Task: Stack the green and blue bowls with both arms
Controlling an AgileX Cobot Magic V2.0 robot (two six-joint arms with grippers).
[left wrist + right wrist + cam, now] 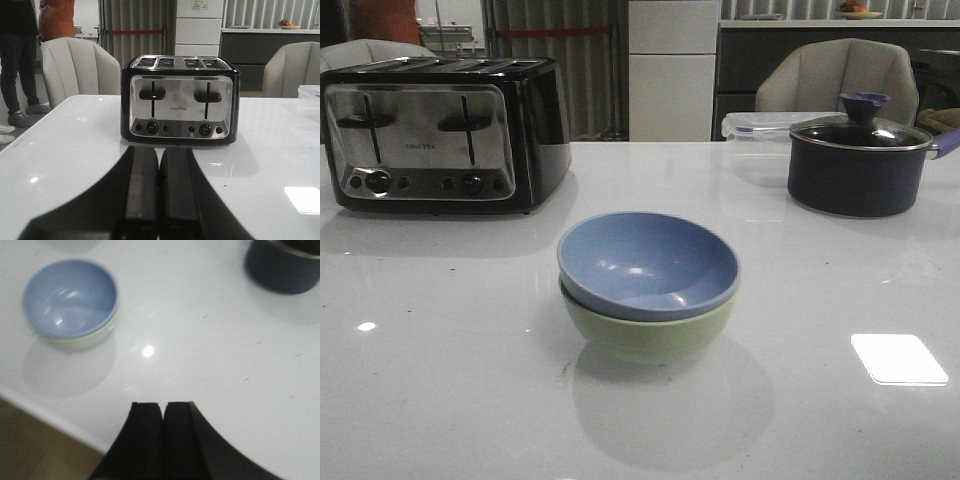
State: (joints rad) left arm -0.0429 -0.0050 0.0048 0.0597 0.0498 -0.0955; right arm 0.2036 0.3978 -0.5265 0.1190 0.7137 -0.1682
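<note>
Front view: the blue bowl (648, 263) sits nested in the green bowl (650, 335) mid-worktop (440, 340), both arms clear. Left wrist: left pincer (158, 197) clenched, empty, facing the toaster (180, 100). Right wrist: right pincer (162, 432) clenched, empty, well apart from the bowls, though the nearer arm.

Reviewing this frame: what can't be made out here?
- Green bowl: inside hidden by the nested blue bowl, front and right wrist views.
- Pot: handle cut off by the front view's edge; blurred in right wrist view.
- Left gripper, right gripper: outside the front view.
</note>
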